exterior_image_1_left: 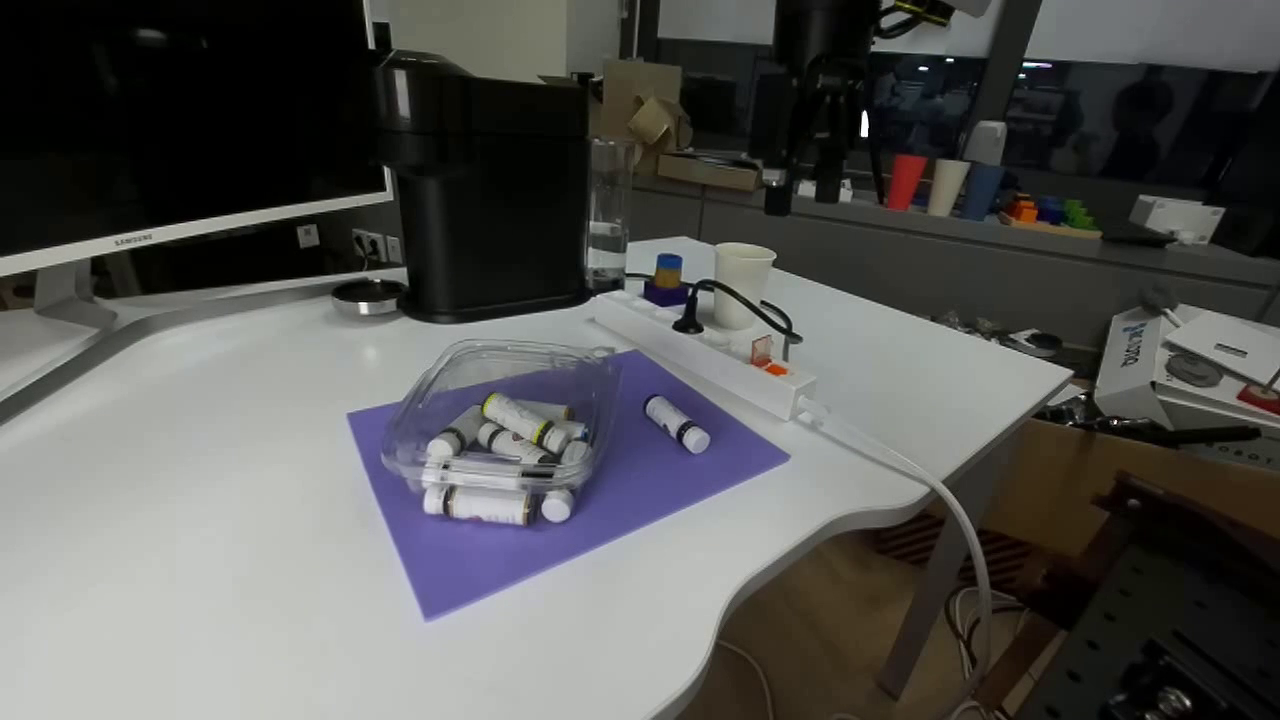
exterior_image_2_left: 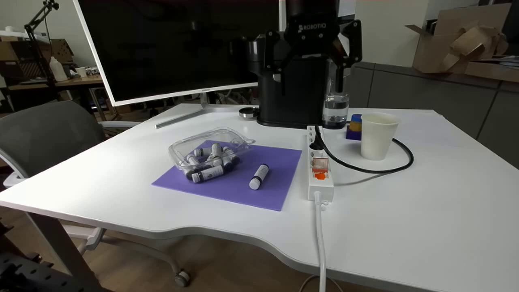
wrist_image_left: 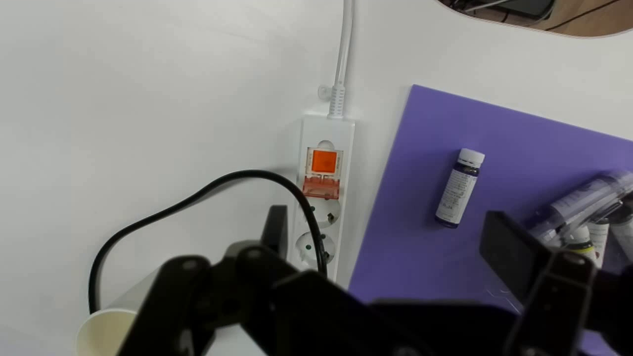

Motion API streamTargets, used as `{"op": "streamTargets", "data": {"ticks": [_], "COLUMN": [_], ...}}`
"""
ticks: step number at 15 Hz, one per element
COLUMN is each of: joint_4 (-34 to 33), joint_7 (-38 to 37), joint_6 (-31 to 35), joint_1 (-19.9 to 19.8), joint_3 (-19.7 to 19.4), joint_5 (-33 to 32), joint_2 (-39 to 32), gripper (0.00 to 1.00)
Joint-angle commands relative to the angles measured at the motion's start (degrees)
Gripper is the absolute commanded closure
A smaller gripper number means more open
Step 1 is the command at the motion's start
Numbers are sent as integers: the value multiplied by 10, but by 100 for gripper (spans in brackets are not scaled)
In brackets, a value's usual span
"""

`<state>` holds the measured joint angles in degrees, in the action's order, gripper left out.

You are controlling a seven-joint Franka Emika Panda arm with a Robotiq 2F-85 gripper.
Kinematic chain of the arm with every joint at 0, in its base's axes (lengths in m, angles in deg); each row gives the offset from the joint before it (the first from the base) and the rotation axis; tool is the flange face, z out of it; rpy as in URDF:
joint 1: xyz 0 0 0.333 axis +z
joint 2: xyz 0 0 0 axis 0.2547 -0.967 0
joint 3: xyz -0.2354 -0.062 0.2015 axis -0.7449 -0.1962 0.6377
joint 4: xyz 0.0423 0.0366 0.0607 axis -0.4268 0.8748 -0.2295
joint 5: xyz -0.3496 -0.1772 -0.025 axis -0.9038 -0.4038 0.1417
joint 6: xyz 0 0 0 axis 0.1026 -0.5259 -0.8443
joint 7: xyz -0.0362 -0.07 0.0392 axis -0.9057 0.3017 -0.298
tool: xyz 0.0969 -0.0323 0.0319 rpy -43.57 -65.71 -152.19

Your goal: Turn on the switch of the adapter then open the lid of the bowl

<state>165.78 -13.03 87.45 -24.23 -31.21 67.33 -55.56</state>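
Note:
The adapter is a white power strip (exterior_image_1_left: 705,355) with a white cable on the table. Its orange switch (wrist_image_left: 324,161) sits near the cable end, with a clear red cover (wrist_image_left: 321,188) flipped open beside it. I cannot tell whether it is on. The clear bowl (exterior_image_1_left: 592,470) holds several small white-labelled bottles on the purple mat. The clear lid (exterior_image_1_left: 500,362) appears to lie over the bowl; how firmly it is shut I cannot tell. My gripper (exterior_image_2_left: 311,86) is open and empty, high above the table. In the wrist view its jaws (wrist_image_left: 388,226) straddle the strip's edge and mat.
A loose bottle (wrist_image_left: 457,193) lies on the purple mat (exterior_image_2_left: 275,162). A black cable (exterior_image_2_left: 365,168) is plugged into the strip and curves around a paper cup (exterior_image_2_left: 377,136). A black machine (exterior_image_1_left: 490,200), a glass cylinder (exterior_image_2_left: 335,107) and a monitor (exterior_image_1_left: 180,120) stand behind.

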Motion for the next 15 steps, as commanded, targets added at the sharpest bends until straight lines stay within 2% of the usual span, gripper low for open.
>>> {"op": "streamTargets", "data": {"ticks": [1, 4, 5, 6, 7, 15], "joint_4": [-2, -14, -18, -21, -23, -39], "joint_7": [-2, -25, -21, -22, -23, -5], "joint_6": [-2, 21, 31, 40, 49, 144], "joint_1": [-13, -18, -22, -25, -29, -75], "joint_3": [13, 15, 17, 19, 22, 61], "joint_5": [-2, 15, 21, 27, 31, 51], "joint_2": [1, -35, -51, -68, -81, -176], "gripper": [0, 0, 25, 25, 32, 88]}}
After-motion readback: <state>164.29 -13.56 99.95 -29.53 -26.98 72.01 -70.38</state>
